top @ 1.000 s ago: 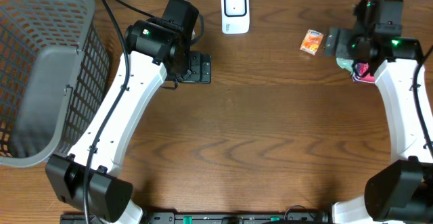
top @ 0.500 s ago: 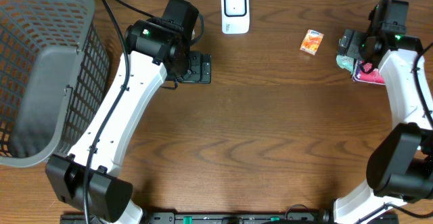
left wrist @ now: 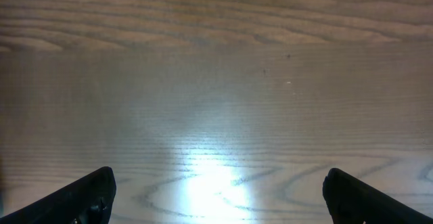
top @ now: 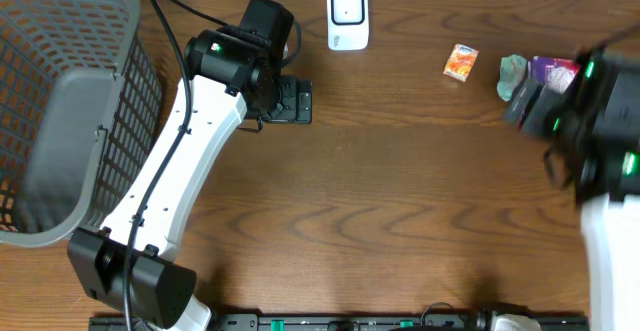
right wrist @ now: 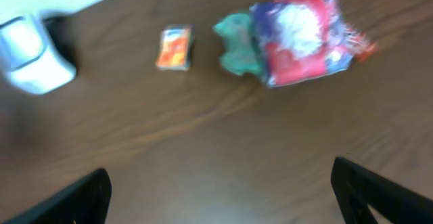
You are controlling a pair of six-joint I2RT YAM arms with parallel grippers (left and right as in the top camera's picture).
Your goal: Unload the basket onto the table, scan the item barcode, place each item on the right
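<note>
Crinkly printed packet (right wrist: 304, 34), orange carton (right wrist: 174, 47), grained wood (right wrist: 203, 129), left hand (left wrist: 218, 193) and right hand (right wrist: 222, 193) spread wide, empty

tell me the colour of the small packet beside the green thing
Orange; the small packet shows best in the right wrist view.

The right arm (top: 600, 141) is swinging back across the wooden tabletop (top: 400, 171), blurring as it goes. Its right claw (top: 524, 102) is coming off the crinkly pink-and-purple foil packet (top: 553, 71) and the teal soft lump (top: 513, 69), uncovering both.
</note>
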